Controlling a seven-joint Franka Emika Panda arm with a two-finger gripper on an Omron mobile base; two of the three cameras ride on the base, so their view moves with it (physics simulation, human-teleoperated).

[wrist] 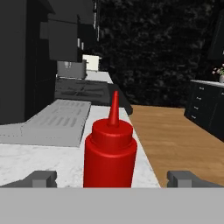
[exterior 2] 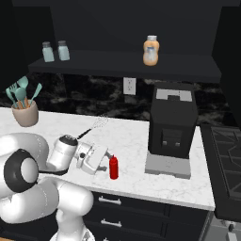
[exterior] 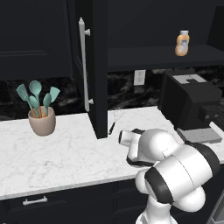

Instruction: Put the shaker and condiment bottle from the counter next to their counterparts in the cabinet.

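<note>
Where upright, all-red condiment bottle

a tan utensil crock holding teal spatulas was seen at the left. a whisk lay flat near the black backsplash, below a white wall outlet. a black coffee machine stood on its grey base, with a stove just beside it on the right.
</note>
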